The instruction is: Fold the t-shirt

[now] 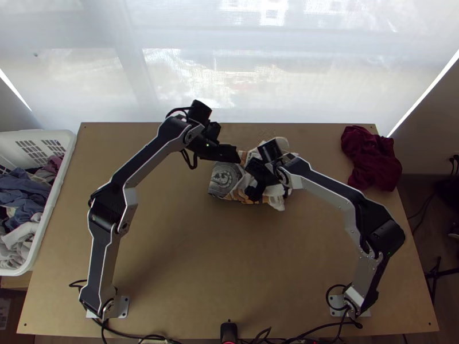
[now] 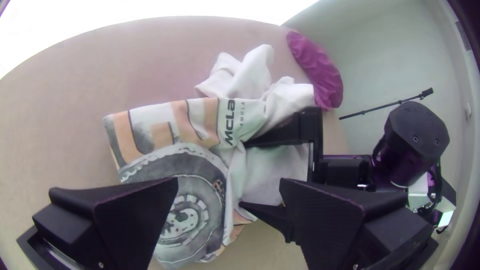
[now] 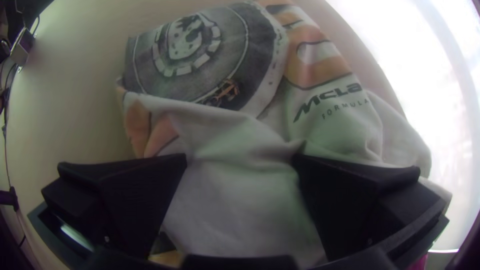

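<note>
In the top view the t-shirt (image 1: 224,179) lies bunched at the table's back middle, its printed part fairly flat and its white part crumpled. My left gripper (image 1: 236,153) is over its back left edge; in the left wrist view my left gripper (image 2: 229,182) is open above the printed t-shirt (image 2: 200,165). My right gripper (image 1: 252,179) is at the white part in the top view. The right wrist view has my right gripper (image 3: 240,157) open, fingertips against the white cloth of the t-shirt (image 3: 235,200) with folds between them.
A dark red cloth (image 1: 372,157) lies at the table's back right corner. A white basket (image 1: 57,189) of clothes stands beyond the left edge. Bare table (image 1: 212,258) stretches in front of the t-shirt, with cables along the near edge.
</note>
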Controlling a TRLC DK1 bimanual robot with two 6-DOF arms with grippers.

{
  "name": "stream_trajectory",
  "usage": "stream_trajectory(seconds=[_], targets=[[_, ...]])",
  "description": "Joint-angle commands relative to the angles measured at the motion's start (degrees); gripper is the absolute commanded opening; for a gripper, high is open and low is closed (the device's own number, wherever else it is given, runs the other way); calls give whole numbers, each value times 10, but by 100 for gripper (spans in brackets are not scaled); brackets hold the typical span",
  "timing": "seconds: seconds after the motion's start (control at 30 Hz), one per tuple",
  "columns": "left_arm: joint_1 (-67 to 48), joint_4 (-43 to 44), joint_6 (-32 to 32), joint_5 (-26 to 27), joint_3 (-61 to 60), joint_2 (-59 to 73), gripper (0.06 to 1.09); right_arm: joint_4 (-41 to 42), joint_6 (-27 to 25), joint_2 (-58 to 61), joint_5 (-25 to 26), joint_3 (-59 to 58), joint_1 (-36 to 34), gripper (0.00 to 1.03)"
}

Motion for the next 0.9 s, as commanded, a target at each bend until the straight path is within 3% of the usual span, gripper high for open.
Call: stream_trajectory(seconds=[0.0, 0.37, 0.6, 0.77, 0.87], targets=[[-27, -4, 7, -29, 15, 42, 104, 13, 10, -44, -1, -59, -3, 98], [-24, -4, 24, -85, 26, 92, 104, 0, -3, -65, 0, 8, -39, 98], [-10, -9, 25, -87, 36, 79, 104, -48, 9, -115, 3, 32, -32, 98], [-2, -27, 25, -87, 48, 28, 104, -68, 2, -145, 56, 23, 10, 98], [15, -54, 26, -87, 48, -3, 104, -67, -29, -152, 74, 0, 36, 98]])
